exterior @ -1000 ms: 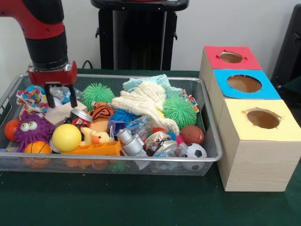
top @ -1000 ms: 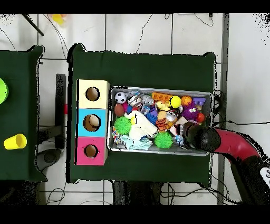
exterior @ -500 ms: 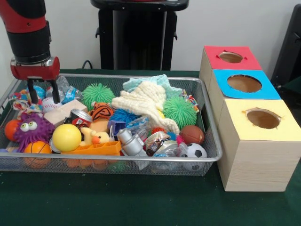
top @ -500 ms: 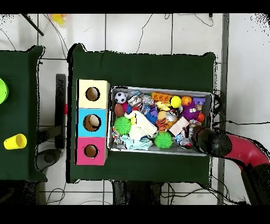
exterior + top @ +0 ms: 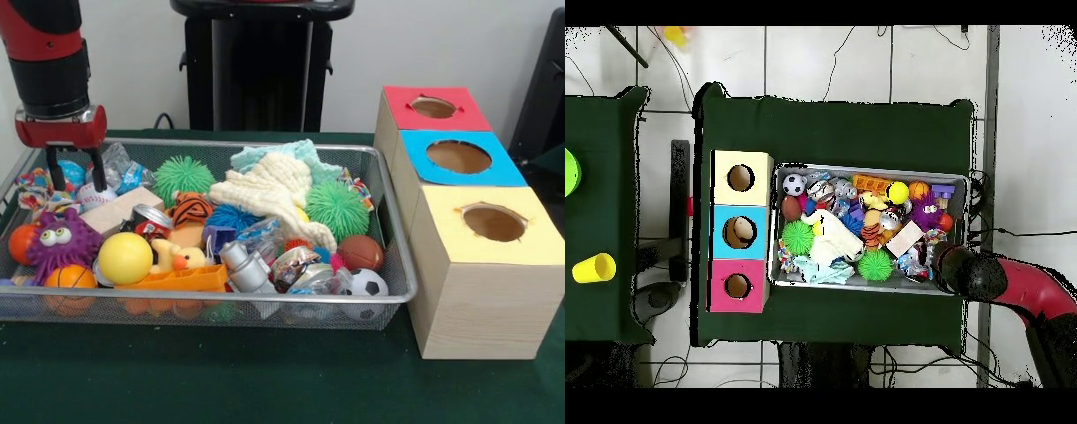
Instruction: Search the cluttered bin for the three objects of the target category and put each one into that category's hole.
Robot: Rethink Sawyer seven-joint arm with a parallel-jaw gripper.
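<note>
Just below pincer [image 5: 74,173]: patterned piece [image 5: 42,193].

I see my red and black hand [image 5: 72,170] over the silver mesh bin [image 5: 265,311]. Just beside it lies a floppy piece [image 5: 33,189] in red, blue, yellow and white. Near it sit a purple fuzzy toy [image 5: 60,240], a yellow ball [image 5: 124,257] and an orange tray [image 5: 181,279]. Well apart, a green spiky ball [image 5: 337,209], then the yellow-topped hole [image 5: 493,223] in pale wood. The counter [image 5: 221,375] is dark green.
</note>
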